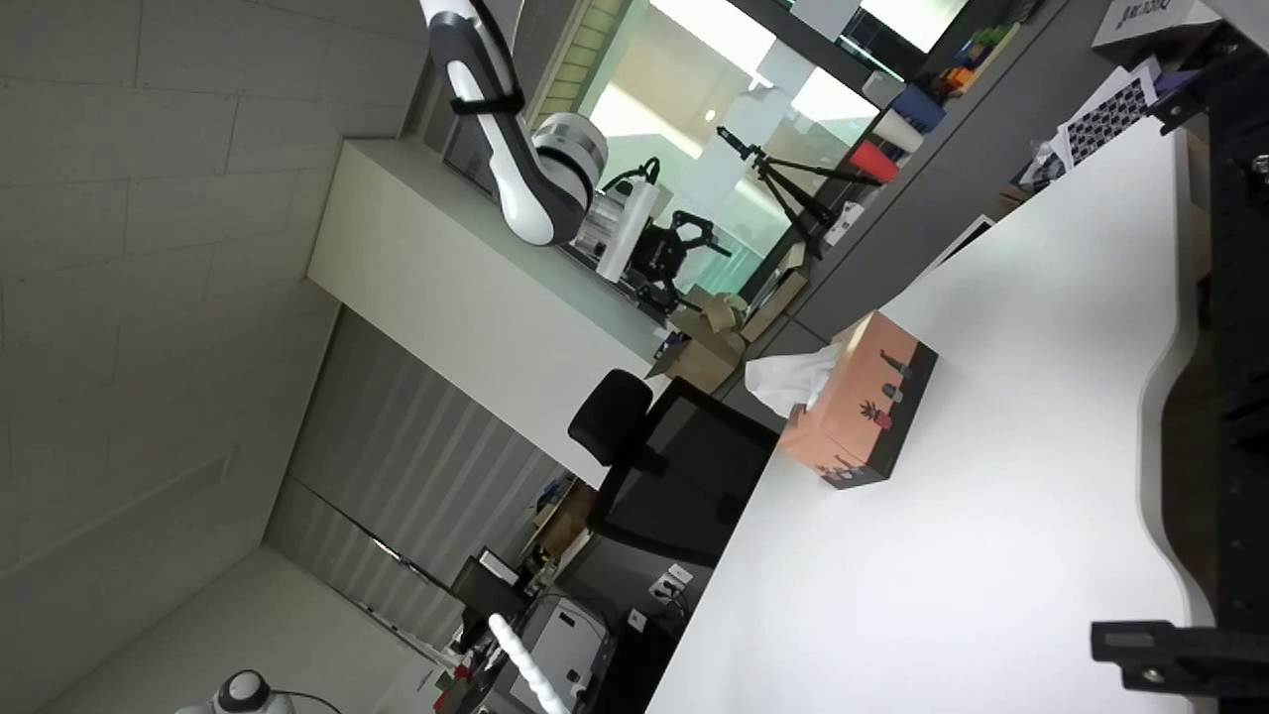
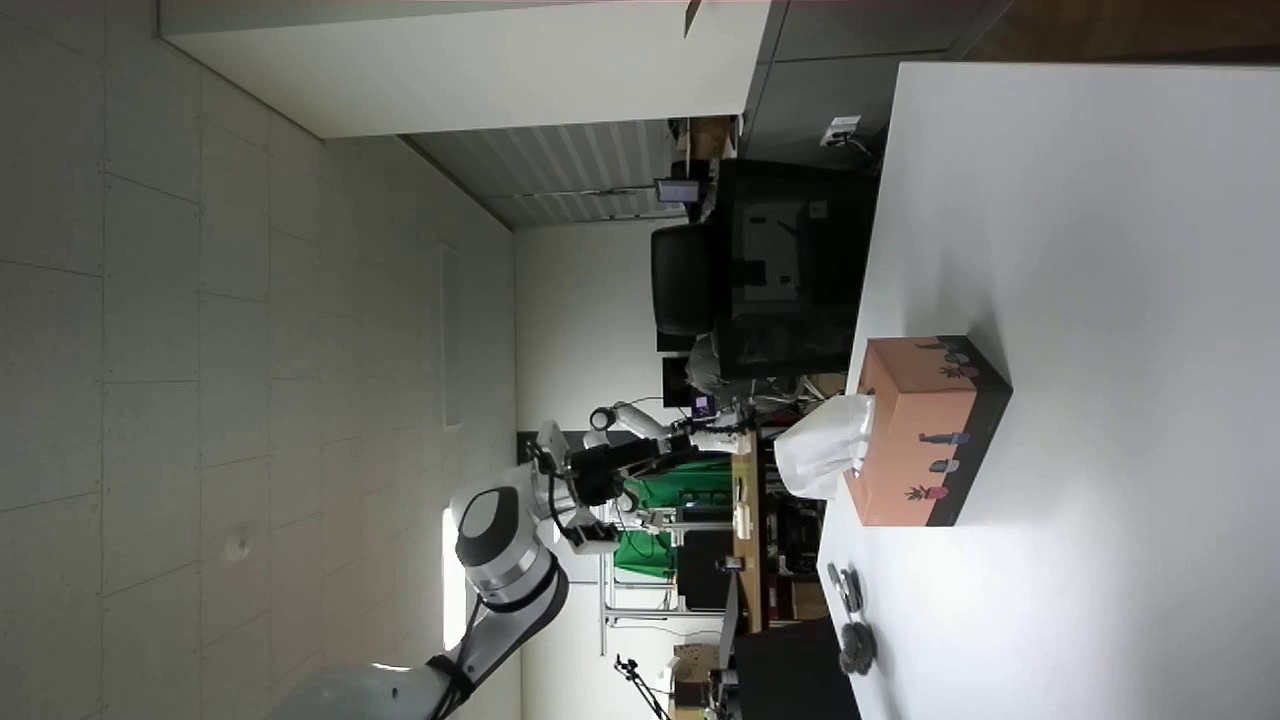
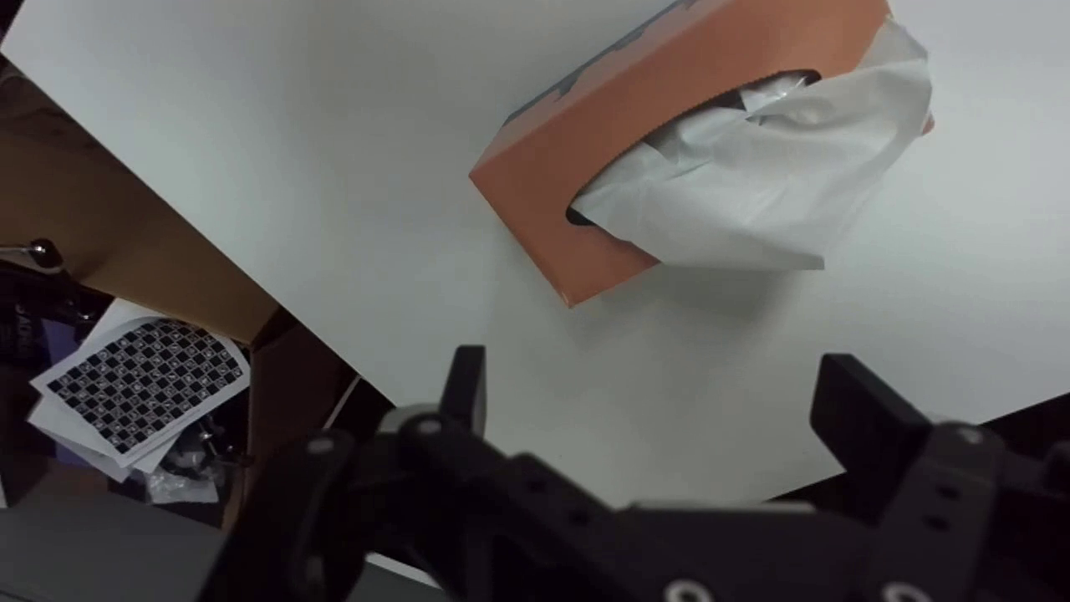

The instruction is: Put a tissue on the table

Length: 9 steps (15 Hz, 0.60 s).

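The tissue box [image 1: 863, 407] sits upright on the white worktop [image 1: 991, 555], salmon-coloured on top, with a black band round its base and little printed plants along its side. The tissue [image 3: 752, 184] is in the box's slot, its lower part tucked inside, the rest puffed up and reaching out past one long edge of the box, clear of the worktop. The hand [image 3: 652, 389] hangs higher than the box, off to one side and well apart from it; I can see its two fingers [image 3: 464, 385] spread wide, with worktop showing between them. In an exterior view the white-and-black arm [image 1: 506, 154] carrying it is likewise higher than the box. Behind the box, just past the worktop's edge, there's a black mesh-backed chair [image 1: 684, 476]. A black tripod [image 1: 765, 167] stands farther off than the box, beyond the worktop altogether. In the wrist view I also catch a checkered sheet [image 3: 146, 389] past an edge of the worktop, well apart from the box.
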Each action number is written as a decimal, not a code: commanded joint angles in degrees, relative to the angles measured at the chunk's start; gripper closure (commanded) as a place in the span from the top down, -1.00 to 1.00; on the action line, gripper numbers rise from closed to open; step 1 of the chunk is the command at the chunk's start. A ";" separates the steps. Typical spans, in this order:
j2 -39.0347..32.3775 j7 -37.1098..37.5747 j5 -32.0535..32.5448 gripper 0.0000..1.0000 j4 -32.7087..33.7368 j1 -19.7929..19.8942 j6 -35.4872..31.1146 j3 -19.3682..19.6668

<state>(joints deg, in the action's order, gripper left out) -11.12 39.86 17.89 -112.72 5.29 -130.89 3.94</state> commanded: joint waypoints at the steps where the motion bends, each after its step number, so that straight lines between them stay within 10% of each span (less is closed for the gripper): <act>1: -8.06 12.31 0.17 1.00 7.88 -3.72 0.76 2.75; 9: -16.61 22.43 -1.43 1.00 12.95 -8.26 1.34 5.39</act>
<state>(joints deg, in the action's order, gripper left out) -25.54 59.81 17.22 -102.51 -1.51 -130.98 8.23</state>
